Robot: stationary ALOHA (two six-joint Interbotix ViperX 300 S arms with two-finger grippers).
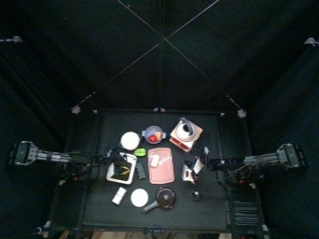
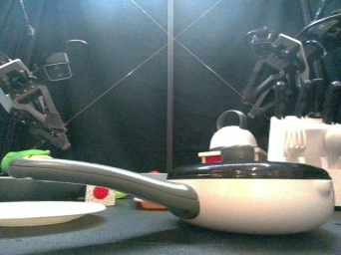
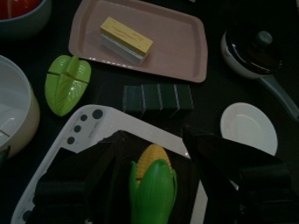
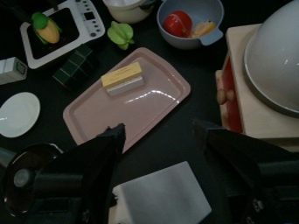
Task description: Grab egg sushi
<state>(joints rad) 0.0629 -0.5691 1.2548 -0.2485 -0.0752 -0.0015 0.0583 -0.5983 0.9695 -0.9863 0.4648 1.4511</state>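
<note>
Here, yellow-topped egg sushi block [image 4: 121, 77] lies on pink rectangular tray [image 4: 140, 109]; my right gripper [image 4: 158, 144] hovers right of the tray, jaws apart, empty; left gripper jaws wide too.

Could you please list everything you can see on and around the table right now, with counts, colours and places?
egg sushi: one, yellow on white, lying on the pink tray.
pink tray: one, table middle.
corn cob: one, yellow and green, on the white hob.
white hob: one, left side.
green star fruit: one, between hob and tray.
bowl: one, blue-grey, holding red and orange pieces, beyond the tray.
small white plate: one, beside the tray.
lidded pan: one, white with black lid, table front.
left gripper: black, open above the hob.
right gripper: black, open right of the tray.
</note>
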